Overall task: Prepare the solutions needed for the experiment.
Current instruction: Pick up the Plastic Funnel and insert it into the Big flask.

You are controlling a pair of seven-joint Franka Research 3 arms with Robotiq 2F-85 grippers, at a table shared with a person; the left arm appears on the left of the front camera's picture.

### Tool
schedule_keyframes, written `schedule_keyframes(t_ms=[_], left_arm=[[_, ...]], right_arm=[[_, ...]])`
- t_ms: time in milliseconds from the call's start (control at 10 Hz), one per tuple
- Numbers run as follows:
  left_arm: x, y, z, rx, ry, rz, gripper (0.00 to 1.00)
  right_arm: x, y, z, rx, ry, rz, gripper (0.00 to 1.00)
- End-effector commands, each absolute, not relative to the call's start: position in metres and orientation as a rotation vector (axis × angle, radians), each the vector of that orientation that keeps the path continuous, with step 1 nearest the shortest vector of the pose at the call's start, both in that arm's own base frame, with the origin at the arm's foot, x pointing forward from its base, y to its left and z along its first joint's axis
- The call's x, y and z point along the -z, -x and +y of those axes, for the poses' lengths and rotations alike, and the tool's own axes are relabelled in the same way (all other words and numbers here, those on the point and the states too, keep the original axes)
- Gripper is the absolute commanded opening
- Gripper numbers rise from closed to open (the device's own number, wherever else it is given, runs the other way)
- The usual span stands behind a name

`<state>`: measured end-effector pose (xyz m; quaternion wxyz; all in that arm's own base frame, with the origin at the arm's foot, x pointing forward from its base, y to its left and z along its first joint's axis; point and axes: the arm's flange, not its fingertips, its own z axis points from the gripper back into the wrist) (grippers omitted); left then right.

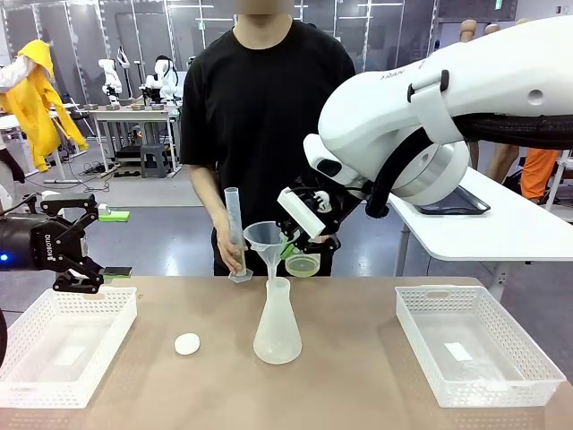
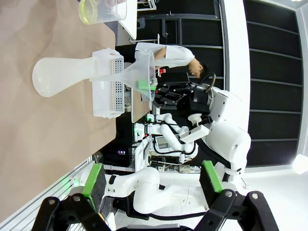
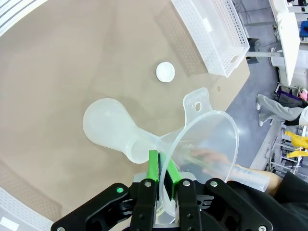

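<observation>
Front view, right gripper (image 1: 288, 244): clenched on the rim of the funnel (image 1: 262, 235), spout in the neck of the flask (image 1: 277, 330).
Front view, left gripper (image 1: 92, 246): released, jaws wide, over the left basket (image 1: 89, 292).
Front view, solutions (image 1: 302, 266): shallow yellow-green layer in a beaker (image 1: 310, 257) at the table's far edge, just behind the funnel.
Front view, person's hand (image 1: 235, 258): holds an upright cylinder (image 1: 233, 210) beside the funnel.
Left wrist view: left gripper pads apart, nothing between; solutions in the beaker beyond the flask.
Right wrist view: right gripper pads pinching the funnel wall; white disc (image 3: 165, 72) on the table past the flask.
</observation>
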<state>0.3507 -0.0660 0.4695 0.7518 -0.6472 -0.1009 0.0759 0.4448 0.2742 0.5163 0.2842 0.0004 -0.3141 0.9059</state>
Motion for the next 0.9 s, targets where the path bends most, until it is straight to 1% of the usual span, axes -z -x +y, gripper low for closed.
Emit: schedule_keyframes(t_ms=[0, 400, 700, 800], left_arm=[[-0.472, -0.350, -0.068, -0.171, 1.433, -0.216, 1.00], [-0.472, -0.350, -0.068, -0.171, 1.433, -0.216, 1.00], [-0.472, -0.350, -0.068, -0.171, 1.433, -0.216, 1.00], [-0.472, -0.350, -0.068, -0.171, 1.433, -0.216, 1.00]], right_arm=[[-0.504, -0.449, 0.271, -2.416, -0.014, -0.870, 0.06], [-0.503, -0.447, 0.273, -2.430, -0.017, -0.880, 0.06], [-0.543, -0.420, 0.275, -2.460, 0.015, -0.901, 0.06], [-0.553, -0.417, 0.272, -2.466, 0.067, -0.892, 0.06]])
